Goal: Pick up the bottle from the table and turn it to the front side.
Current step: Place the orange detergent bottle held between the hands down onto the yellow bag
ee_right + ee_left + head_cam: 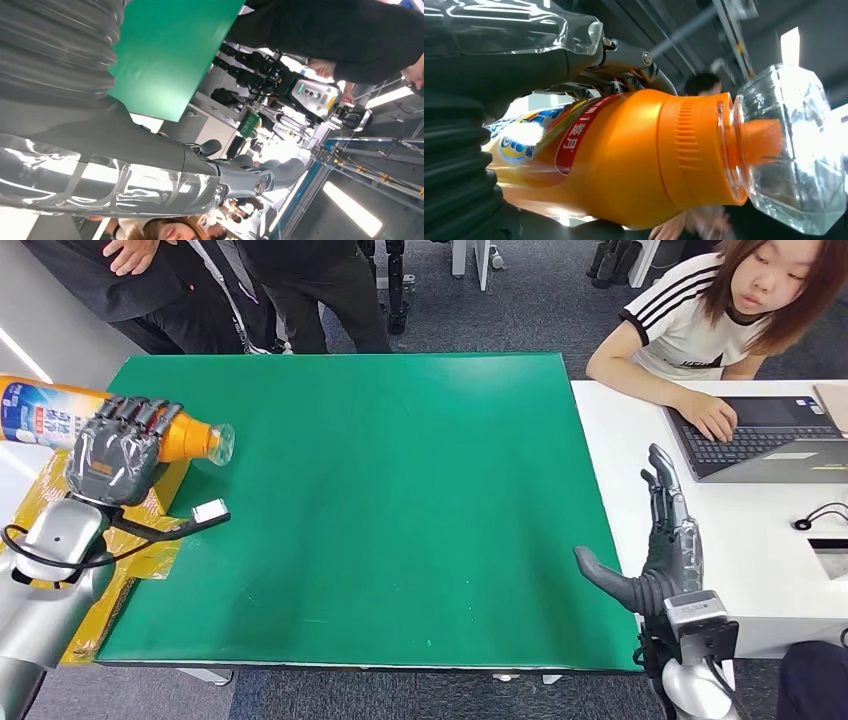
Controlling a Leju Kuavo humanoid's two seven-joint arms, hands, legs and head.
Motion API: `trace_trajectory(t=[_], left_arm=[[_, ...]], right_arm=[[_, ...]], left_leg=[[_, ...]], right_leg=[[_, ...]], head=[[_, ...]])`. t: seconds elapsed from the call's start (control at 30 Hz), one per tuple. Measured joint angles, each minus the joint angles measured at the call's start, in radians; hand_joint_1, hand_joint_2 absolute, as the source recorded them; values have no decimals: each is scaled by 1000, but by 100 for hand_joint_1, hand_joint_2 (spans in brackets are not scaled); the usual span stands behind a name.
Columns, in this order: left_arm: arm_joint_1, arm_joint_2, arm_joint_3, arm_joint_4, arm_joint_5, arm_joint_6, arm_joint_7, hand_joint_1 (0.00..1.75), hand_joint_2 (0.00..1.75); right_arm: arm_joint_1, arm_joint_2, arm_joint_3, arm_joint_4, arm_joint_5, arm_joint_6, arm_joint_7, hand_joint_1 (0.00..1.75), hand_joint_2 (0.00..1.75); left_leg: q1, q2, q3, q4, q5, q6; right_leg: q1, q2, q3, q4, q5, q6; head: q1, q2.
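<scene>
Already off the table (400, 540), the bottle (60, 412) lies sideways in the left hand (118, 448), cap toward the table's middle, while the right hand (665, 540) hangs empty, fingers spread. Up close at the left wrist, dark fingers (624, 75) clamp the orange body, label partly showing.

One bottle (60, 412), two robot hands, left hand (118, 448), right hand (660, 545), one laptop (765, 437), one green mat (400, 510)

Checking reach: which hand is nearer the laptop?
Right. The right hand hovers open at the green mat's right edge, just short of the laptop. The left hand holds the bottle across the mat.
</scene>
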Motion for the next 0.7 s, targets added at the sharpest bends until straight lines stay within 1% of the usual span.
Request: trace_trajectory(t=[0.13, 0.3, 0.43, 0.53, 0.7], left_arm=[[63, -10, 28, 57, -59, -28, 31, 175, 175], [125, -25, 76, 118, -69, -86, 14, 175, 175], [173, -39, 97, 150, -60, -94, 8, 175, 175], [190, -45, 107, 173, -54, -102, 3, 175, 175], [191, -54, 120, 232, -51, -100, -7, 175, 175]], right_arm=[[24, 4, -23, -20, 17, 19, 1, 0, 175], [41, 11, -33, -39, 35, 52, 3, 0, 175], [51, 14, -34, -46, 40, 65, 3, 0, 175], [56, 17, -34, -50, 45, 75, 3, 0, 175], [51, 23, -33, -51, 53, 98, 3, 0, 175]], left_leg=[[0, 0, 0, 0, 0, 0], [1, 0, 0, 0, -1, -1], [1, 0, 0, 0, -1, -1], [0, 0, 0, 0, -1, -1], [0, 0, 0, 0, -1, -1]], right_leg=[[0, 0, 0, 0, -1, -1], [0, 0, -1, 0, -1, -1], [0, 0, 0, 0, -1, -1], [0, 0, 0, 0, -1, -1], [0, 0, 0, 0, -1, -1]], head=[[0, 0], [0, 0], [0, 0], [0, 0], [0, 0]])
